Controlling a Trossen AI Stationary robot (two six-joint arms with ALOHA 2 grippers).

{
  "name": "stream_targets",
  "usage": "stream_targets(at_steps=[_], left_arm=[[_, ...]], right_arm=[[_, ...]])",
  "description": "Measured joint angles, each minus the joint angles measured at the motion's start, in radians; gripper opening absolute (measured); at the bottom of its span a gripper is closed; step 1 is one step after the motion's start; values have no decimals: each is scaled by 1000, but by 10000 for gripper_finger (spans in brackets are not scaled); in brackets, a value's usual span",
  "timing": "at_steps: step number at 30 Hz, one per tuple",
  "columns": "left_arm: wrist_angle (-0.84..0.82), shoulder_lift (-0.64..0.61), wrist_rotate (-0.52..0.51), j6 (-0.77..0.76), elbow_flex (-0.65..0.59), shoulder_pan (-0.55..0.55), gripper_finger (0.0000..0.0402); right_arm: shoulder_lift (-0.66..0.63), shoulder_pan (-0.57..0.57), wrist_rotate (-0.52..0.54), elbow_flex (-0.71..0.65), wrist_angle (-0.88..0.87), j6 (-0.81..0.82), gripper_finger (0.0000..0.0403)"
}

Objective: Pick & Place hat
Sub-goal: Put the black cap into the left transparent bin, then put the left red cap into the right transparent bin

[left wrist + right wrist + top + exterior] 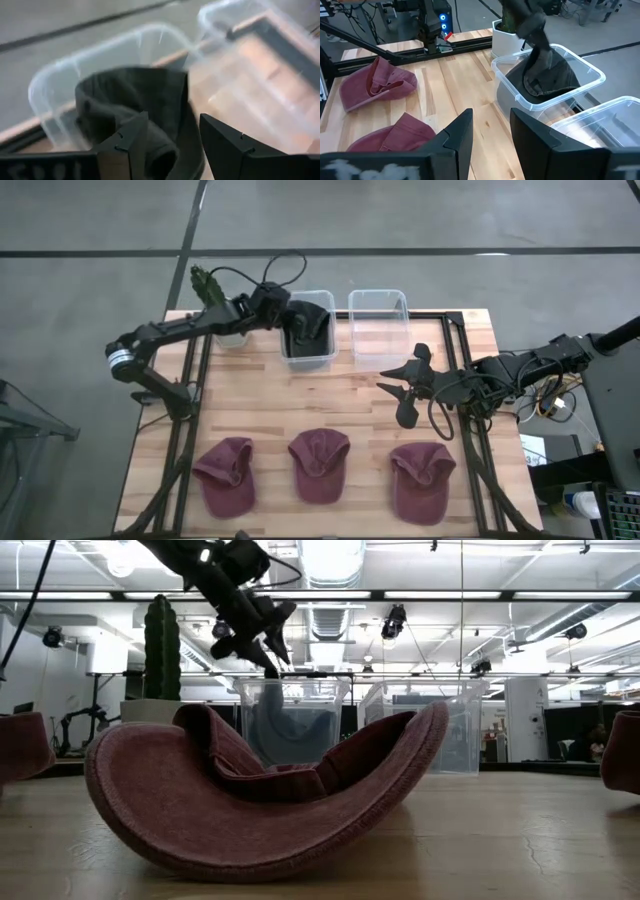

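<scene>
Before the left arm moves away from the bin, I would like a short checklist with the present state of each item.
1. Dark hat inside the left clear bin: ok.
2. Left gripper open, hat released: ok.
3. Left fingers clear of the bin wall: cannot tell.
4. Second clear bin free of hats: ok.
5. Right gripper open, over bare table: ok.
6. Three red hats waiting along the near edge: ok.

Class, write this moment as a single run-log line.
left gripper: open above dark hat in clear plastic bin | right gripper: open, waiting | three maroon caps: on table
</scene>
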Motion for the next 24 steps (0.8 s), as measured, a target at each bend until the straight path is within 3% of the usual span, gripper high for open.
stream_targets(at_steps=[7, 14, 24], left_arm=[[-83, 25, 4, -31, -35, 1, 170], [-58, 33, 3, -33, -35, 0, 170], [-37, -105, 6, -34, -19, -1, 170]], right_arm=[[0, 0, 0, 0, 0, -21, 123], [0, 0, 0, 0, 0, -20, 123], [0, 0, 0, 0, 0, -18, 123]])
